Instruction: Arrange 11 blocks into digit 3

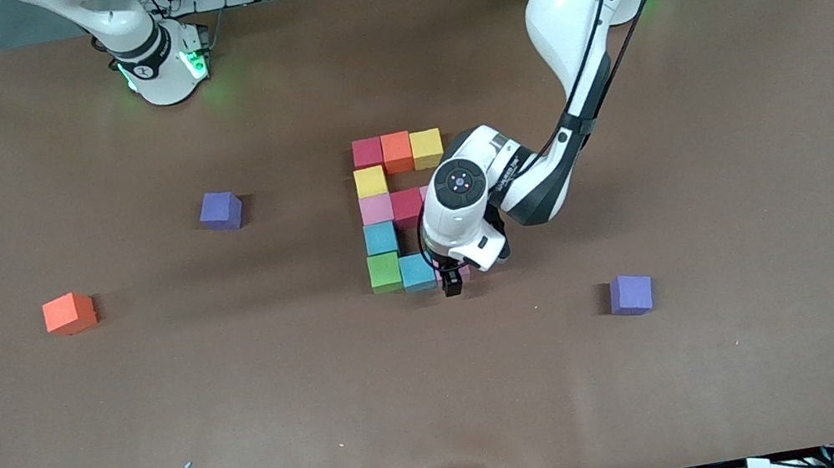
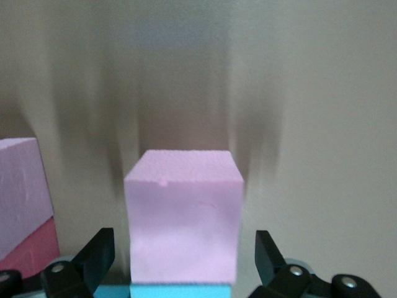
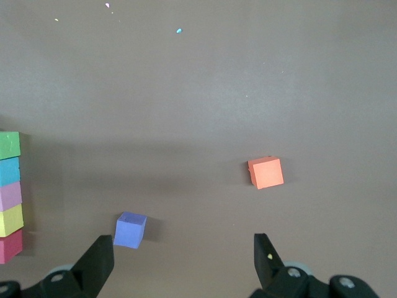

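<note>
While the left end effector [image 2: 185, 264] stands spread, the pink cube [image 2: 184, 214] — matte, seemingly foam — sits free.

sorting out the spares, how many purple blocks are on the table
2. One purple block sits toward the right arm's end of the table, farther from the front camera. The other purple block sits toward the left arm's end, nearer that camera. None looks hidden.
</note>
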